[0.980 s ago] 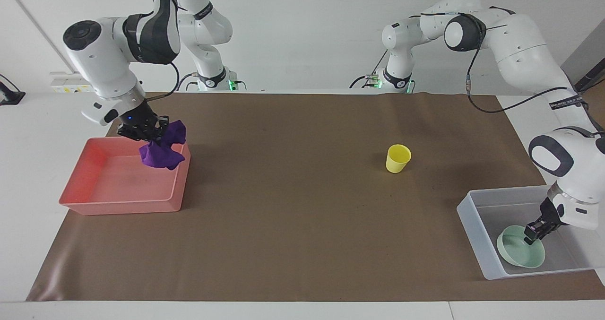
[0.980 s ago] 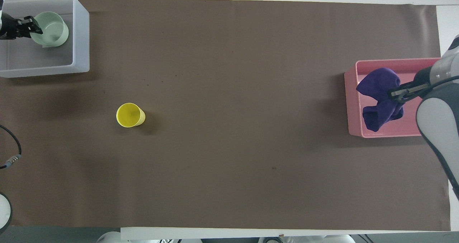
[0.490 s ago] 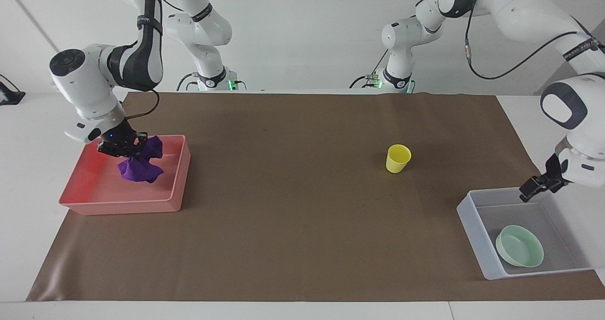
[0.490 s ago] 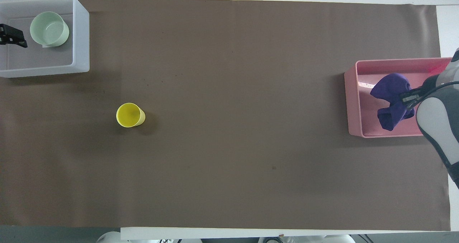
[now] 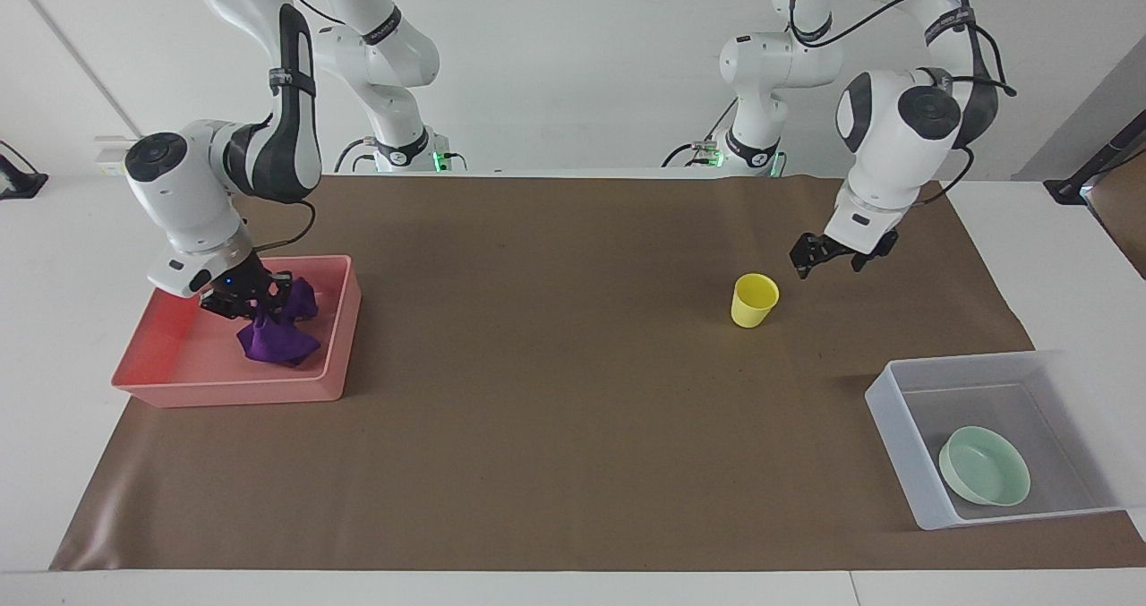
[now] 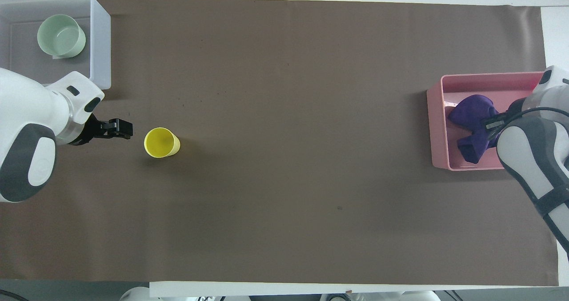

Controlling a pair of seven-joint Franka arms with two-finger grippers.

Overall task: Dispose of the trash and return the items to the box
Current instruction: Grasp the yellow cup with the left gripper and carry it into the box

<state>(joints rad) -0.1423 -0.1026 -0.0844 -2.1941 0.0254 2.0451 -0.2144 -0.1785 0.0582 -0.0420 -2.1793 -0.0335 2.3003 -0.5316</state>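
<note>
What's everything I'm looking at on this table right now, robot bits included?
Paper table cover: one, brown, spread over the white table.
Rag: one, deep purple, in the pink tray.
Pink tray: one, at the right arm's end.
Cup: one, yellow, upright on the cover.
Bowl: one, mint green, in the translucent tray.
Translucent tray: one, whitish, at the left arm's end.
Right gripper: black, opening at the rag, inside the pink tray.
Left gripper: black, open, beside the cup.

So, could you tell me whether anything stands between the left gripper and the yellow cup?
Nothing visible does. The left gripper, open, hangs beside the yellow cup, with only bare brown mat between them.
</note>
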